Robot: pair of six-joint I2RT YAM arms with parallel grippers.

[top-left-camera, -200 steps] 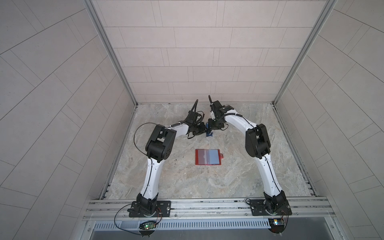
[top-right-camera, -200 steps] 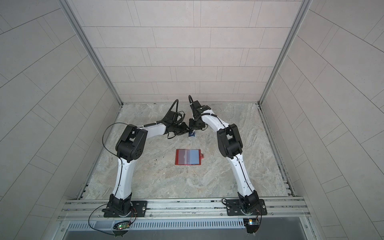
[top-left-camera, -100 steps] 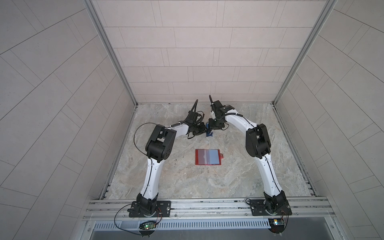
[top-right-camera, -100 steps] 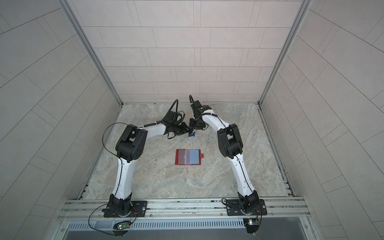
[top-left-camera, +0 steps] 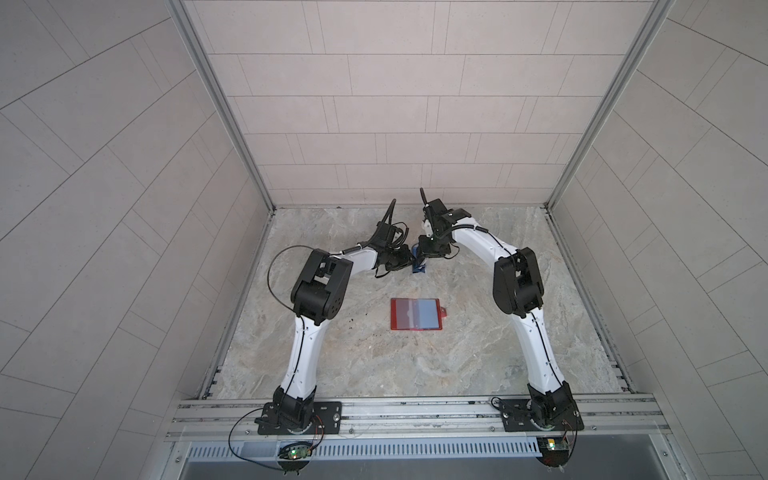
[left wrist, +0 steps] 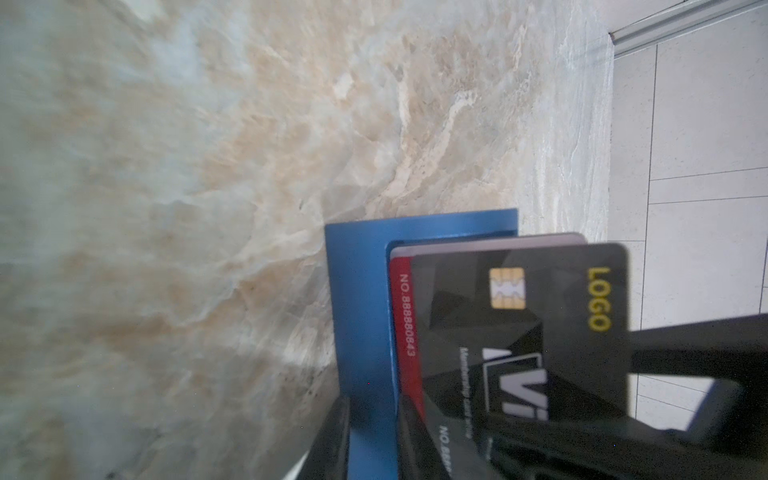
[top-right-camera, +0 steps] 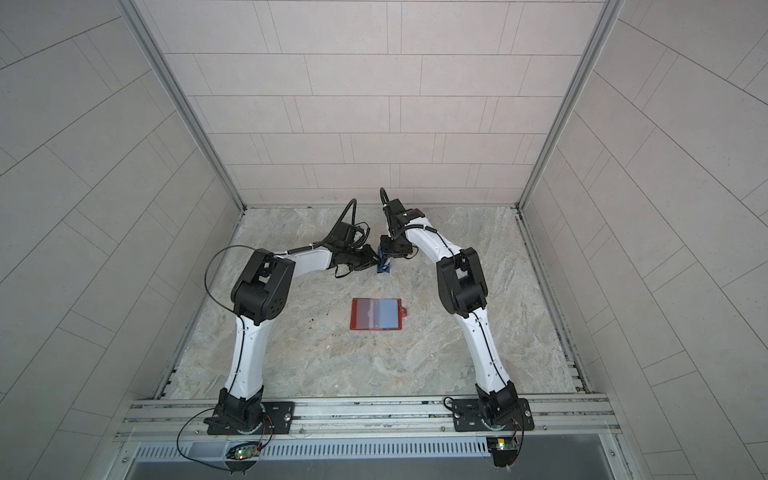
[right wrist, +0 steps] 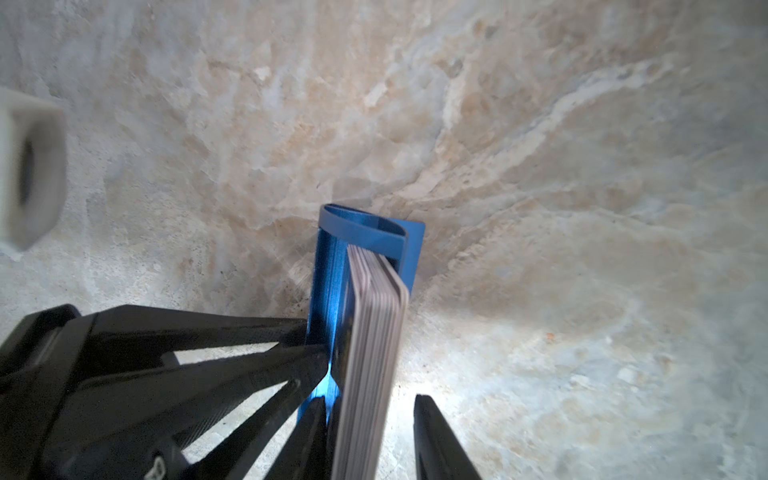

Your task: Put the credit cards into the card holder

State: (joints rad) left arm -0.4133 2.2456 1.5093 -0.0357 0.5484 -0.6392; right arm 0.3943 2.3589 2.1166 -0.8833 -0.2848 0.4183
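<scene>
Top views both showed the marble tabletop [top-left-camera: 478,353] with my two arms meeting at its far end, the left posed just as it had been a second before, the right shifted slightly. The red card holder [top-left-camera: 415,313] lay open and flat near the middle, unmoved and well apart from both grippers. The small blue stand [right wrist: 328,266] stood upright at the far end with the credit cards [right wrist: 374,332] on edge in it.

My left gripper [right wrist: 316,345] was clamped on the stand's wall, steadying it. My right gripper [right wrist: 370,403] straddled the stack with its jaws parted, one finger [right wrist: 432,436] clear of the cards. If anything else had changed, those jaws had eased slightly wider. I judged that no card had been drawn yet and a fresh pinch was needed.

In the left wrist view the black VIP card [left wrist: 540,332] fronted a red card [left wrist: 405,324], with the edge of a pale card [left wrist: 478,243] behind, all cut off by the frame and by fingers. How many cards the stack held, and whether the holder's red and pale-blue panels were cards already sleeved, I could not tell.
</scene>
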